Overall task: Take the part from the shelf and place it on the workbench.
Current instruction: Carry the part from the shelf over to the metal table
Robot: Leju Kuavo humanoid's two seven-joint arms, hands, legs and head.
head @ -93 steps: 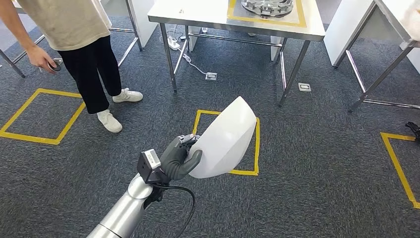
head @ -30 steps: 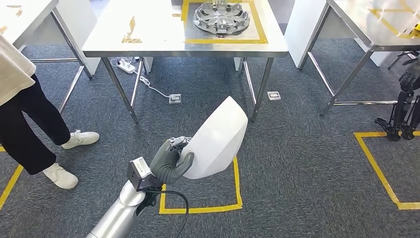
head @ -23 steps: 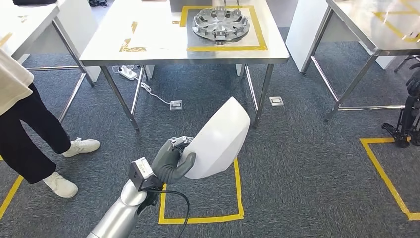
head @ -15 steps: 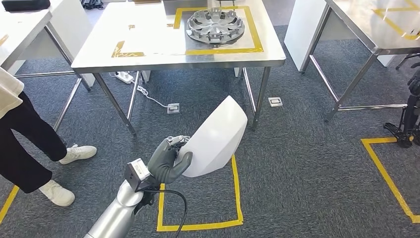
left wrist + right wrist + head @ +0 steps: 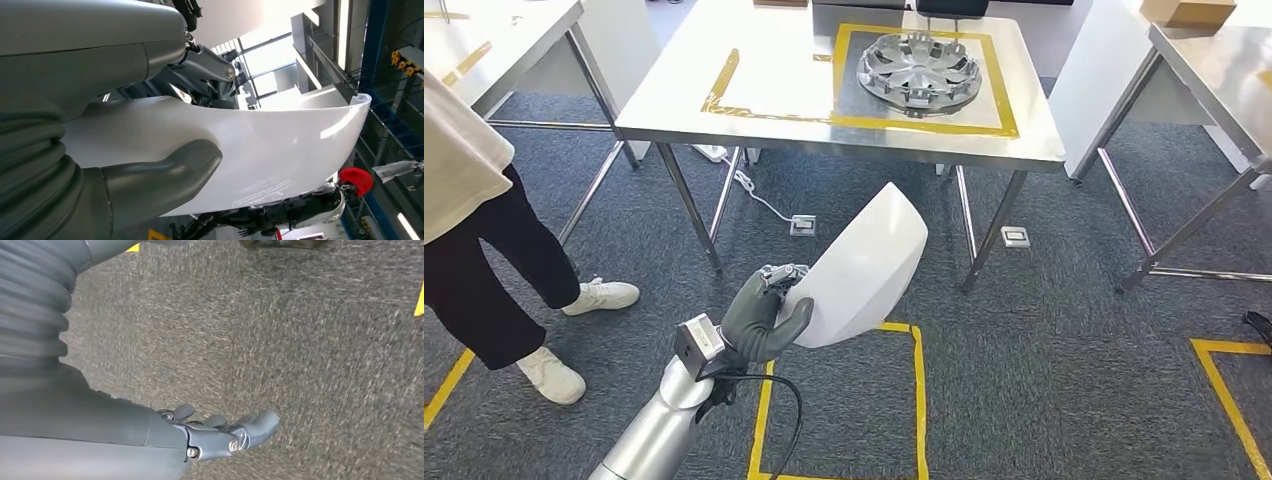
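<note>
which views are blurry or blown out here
Head view: sharp, with glare on the steel workbench. Left wrist view: bright windows wash out behind the white part that the left hand holds. Right wrist view: carpet smeared by motion blur behind the right hand.

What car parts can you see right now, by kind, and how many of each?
White curved panel, gripped by the left hand: 1
Silver wheel cover, on the steel workbench: 1
Total: 2
</note>
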